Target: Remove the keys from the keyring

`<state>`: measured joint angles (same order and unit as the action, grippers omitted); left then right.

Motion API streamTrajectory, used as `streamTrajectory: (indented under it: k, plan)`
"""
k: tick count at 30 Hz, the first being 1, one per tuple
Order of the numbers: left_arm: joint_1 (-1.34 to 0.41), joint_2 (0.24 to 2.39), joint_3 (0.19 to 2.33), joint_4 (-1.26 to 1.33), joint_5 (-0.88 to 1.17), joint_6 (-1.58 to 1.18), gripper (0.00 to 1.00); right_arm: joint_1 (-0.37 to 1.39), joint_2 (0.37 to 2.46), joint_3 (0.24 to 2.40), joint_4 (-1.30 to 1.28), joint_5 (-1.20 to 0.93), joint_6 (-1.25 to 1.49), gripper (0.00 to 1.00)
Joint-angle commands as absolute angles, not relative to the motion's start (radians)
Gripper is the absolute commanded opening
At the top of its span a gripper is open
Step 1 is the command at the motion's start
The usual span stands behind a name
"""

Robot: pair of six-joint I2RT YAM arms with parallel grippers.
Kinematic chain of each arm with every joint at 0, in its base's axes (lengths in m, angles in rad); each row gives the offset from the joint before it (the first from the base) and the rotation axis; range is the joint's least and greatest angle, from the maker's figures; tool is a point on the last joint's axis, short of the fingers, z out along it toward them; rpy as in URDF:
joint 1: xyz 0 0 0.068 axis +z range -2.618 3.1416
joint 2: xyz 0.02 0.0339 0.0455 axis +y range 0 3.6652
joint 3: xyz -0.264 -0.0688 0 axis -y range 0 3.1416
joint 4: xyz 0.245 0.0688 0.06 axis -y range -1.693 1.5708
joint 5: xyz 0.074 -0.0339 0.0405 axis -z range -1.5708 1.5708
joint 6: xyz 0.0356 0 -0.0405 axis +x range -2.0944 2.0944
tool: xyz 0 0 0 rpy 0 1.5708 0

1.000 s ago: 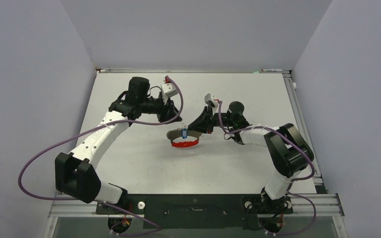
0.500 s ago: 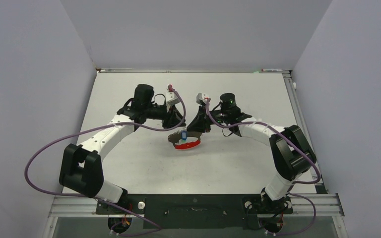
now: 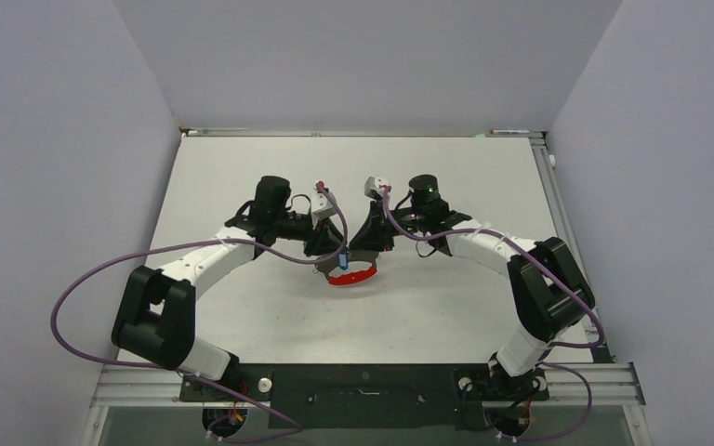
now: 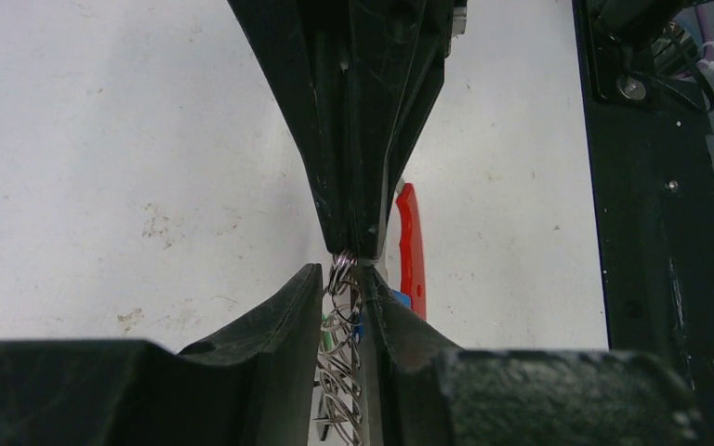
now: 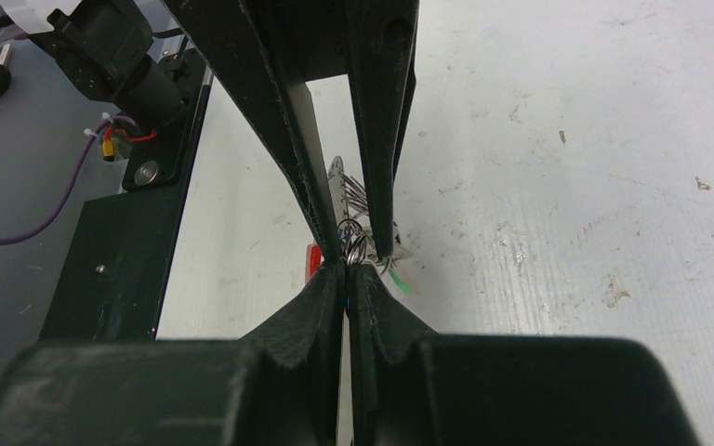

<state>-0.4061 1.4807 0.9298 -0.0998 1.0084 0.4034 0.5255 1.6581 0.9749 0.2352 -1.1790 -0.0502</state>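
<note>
The keyring [image 3: 351,277] is held above mid-table, its red arc [image 4: 409,242] beside both grippers. My right gripper [image 5: 346,269] is shut, pinching a thin silvery loop of the keyring at its tips. From the opposite side my left gripper [image 4: 342,275] has narrowed around the bunch of silvery keys [image 4: 342,362] and their wire loops, which fill the gap between its fingers. A blue-headed key [image 3: 345,255] shows next to the red arc, and a green one [image 5: 400,282] pokes out beside the left fingers. The two grippers' tips [image 3: 346,258] almost touch.
Purple cables [image 3: 84,288] loop off both arms. The black base rail [image 3: 363,383] runs along the near edge of the table, with walls on the left, right and back.
My left arm has swung right and down to the keyring, and its jaws have narrowed around the keys. The right gripper, still shut, has stayed nearly in place with the keyring.
</note>
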Motion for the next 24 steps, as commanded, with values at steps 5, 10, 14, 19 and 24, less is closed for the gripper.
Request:
streamTrajectory:
  k: [5, 10, 14, 19, 24]
  plan:
    - [-0.400, 1.460, 0.883, -0.022, 1.049, 0.443, 0.13, 0.536, 1.600, 1.000, 0.371, -1.244, 0.000, 0.05]
    - [-0.399, 1.455, 0.870, 0.040, 1.089, 0.386, 0.05, 0.535, 1.598, 0.986, 0.408, -1.252, 0.042, 0.05]
    - [-0.389, 1.448, 0.862, 0.082, 1.089, 0.310, 0.00, 0.526, 1.598, 0.972, 0.416, -1.249, 0.029, 0.05]
    - [-0.394, 1.439, 0.884, 0.031, 1.039, 0.270, 0.00, 0.526, 1.611, 0.991, 0.275, -1.203, -0.126, 0.05]
    - [-0.412, 1.444, 0.883, -0.076, 0.928, 0.333, 0.00, 0.543, 1.640, 1.003, 0.181, -1.150, -0.259, 0.24]
